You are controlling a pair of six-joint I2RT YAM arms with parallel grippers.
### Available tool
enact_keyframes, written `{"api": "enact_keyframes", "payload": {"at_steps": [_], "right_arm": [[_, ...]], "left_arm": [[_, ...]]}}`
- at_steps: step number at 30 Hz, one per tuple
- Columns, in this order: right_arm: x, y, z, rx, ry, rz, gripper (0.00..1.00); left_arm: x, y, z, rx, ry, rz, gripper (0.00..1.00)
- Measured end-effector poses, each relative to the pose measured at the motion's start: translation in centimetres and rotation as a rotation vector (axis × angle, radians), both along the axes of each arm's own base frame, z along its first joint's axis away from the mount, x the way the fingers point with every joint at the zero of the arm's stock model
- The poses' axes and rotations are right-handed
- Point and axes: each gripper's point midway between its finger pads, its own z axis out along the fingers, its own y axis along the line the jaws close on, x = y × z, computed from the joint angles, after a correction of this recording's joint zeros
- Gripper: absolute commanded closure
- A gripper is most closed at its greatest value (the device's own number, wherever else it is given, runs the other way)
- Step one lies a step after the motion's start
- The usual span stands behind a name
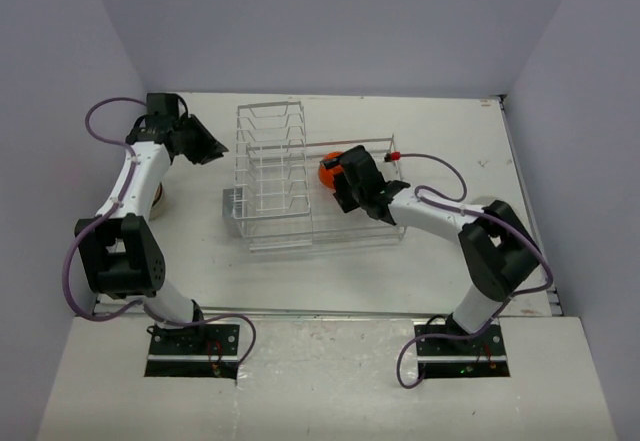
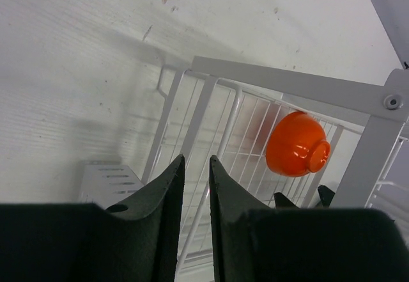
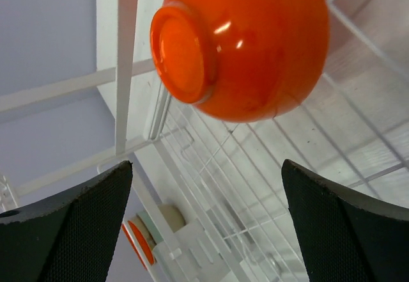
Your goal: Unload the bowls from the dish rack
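Right wrist view: right end effector (image 3: 206,164) gapes wide, empty, facing an orange bowl (image 3: 255,45) in the dish rack (image 1: 270,151); left end effector (image 2: 197,160) sits barely parted, empty.

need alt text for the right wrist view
An orange bowl lies tipped in the white wire dish rack, its base toward the camera. The right end effector is open below it, one dark finger at each lower corner.

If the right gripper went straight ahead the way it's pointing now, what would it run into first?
Most likely the orange bowl: it sits in the dish rack straight ahead of the open right gripper, its foot facing the wrist camera. Depth is unclear, so a rack wire might touch first.
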Motion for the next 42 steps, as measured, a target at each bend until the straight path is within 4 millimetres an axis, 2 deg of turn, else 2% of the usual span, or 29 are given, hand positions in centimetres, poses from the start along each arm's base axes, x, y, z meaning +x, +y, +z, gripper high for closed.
{"api": "enact_keyframes", "payload": {"at_steps": [5, 11, 14, 19, 22, 29, 37, 42], "right_arm": [[-0.6, -2.3, -0.7, -0.013, -0.024, -0.073, 0.01], [-0.9, -3.7, -0.6, -0.002, -0.054, -0.131, 0.01], [-0.5, -3.9, -0.2, 0.005, -0.078, -0.149, 0.01], [0.0, -4.0, 0.3, 0.025, -0.103, -0.19, 0.01], [0.2, -3.7, -0.5, 0.027, -0.099, -0.213, 0.01], [0.4, -2.1, -1.7, 0.048, -0.081, -0.239, 0.01], [0.4, -2.6, -2.8, 0.051, -0.07, -0.278, 0.01], [0.5, -2.7, -2.8, 0.074, -0.088, -0.292, 0.01]], "left_arm": [[-0.2, -0.2, -0.5, -0.009, 0.003, -0.007, 0.77], [-0.4, -0.4, -0.7, -0.015, 0.009, -0.014, 0.77], [-0.2, -0.7, -0.4, -0.015, -0.019, -0.022, 0.77], [-1.0, -1.2, -0.2, -0.025, -0.039, -0.036, 0.77], [-1.6, -1.3, -0.4, -0.029, -0.037, -0.039, 0.77], [-1.5, -1.5, -0.3, -0.041, -0.051, -0.05, 0.77], [-1.3, -1.8, 0.0, -0.055, -0.067, -0.063, 0.77], [-1.6, -1.9, -0.6, -0.061, -0.055, -0.068, 0.77]]}}
